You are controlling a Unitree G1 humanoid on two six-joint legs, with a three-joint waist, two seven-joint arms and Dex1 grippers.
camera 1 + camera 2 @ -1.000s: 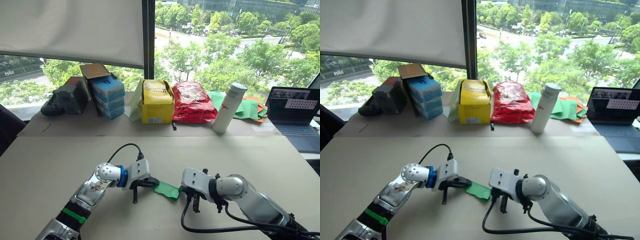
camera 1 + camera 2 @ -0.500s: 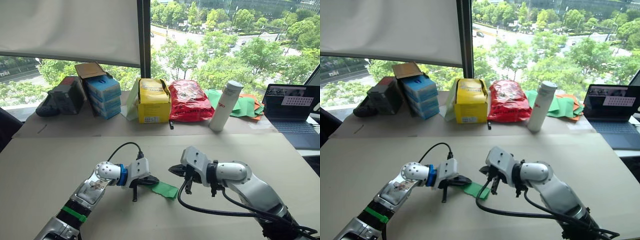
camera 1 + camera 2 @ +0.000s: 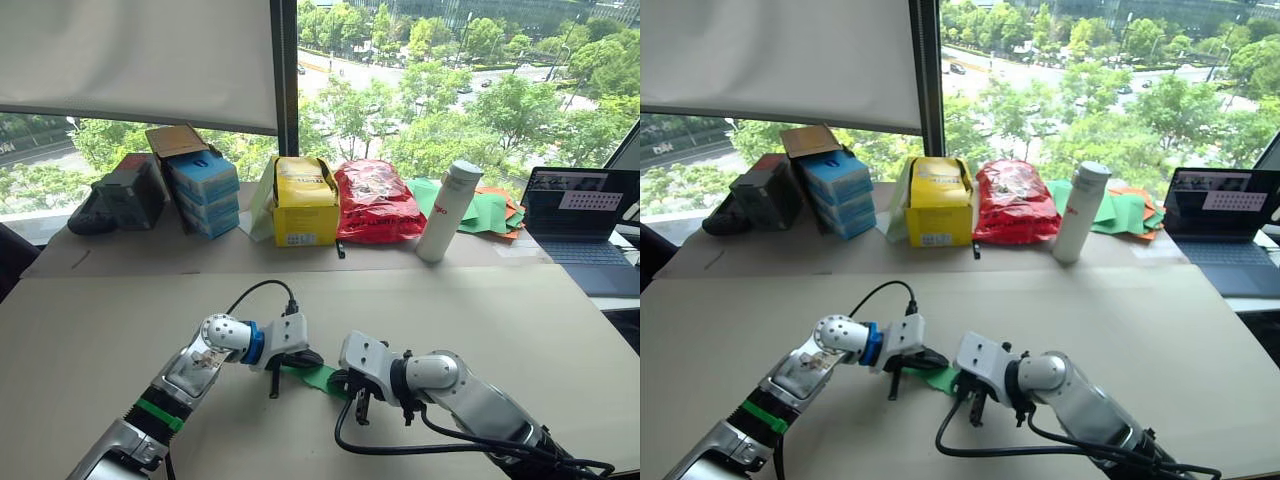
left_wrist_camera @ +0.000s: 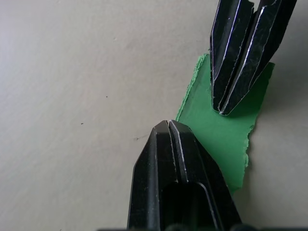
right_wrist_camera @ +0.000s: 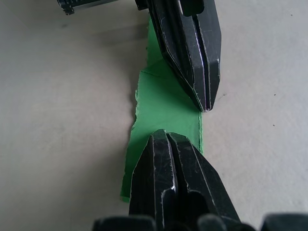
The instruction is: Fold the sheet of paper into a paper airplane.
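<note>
Paper: the sheet of paper (image 3: 318,376) is bright green and already folded into a small narrow strip. It lies flat on the worktop (image 3: 500,310), near the front, between the two arms.

Left end effector: the left end effector (image 4: 169,126) has its two black fingers pressed together with no gap. It is clenched, with nothing between the fingers. Its tip sits at the left end of the strip and seems to push down on it.

Right end effector: the right end effector (image 5: 166,134) is clenched too, holding nothing. Its tip comes down on the right part of the strip, close to the left tip.

How the paper will handle: I think it is very light and thin. It bends easily and can slide on the smooth worktop. The long edges look a bit ragged, so a hard pull might tear it. It keeps a crease well once pressed.

Where to take hold: I would pin one end flat with one tip. Then lift a free long edge or a corner with the other fingers. It lies flat, so getting a finger under the edge may be tricky.

Far side: a yellow box (image 3: 304,203), a red bag (image 3: 378,203), a white bottle (image 3: 443,212), blue boxes (image 3: 203,190) and a laptop (image 3: 585,230) stand well apart from the paper.

Pile: a pile of green and orange sheets (image 3: 492,212) lies behind the bottle.
</note>
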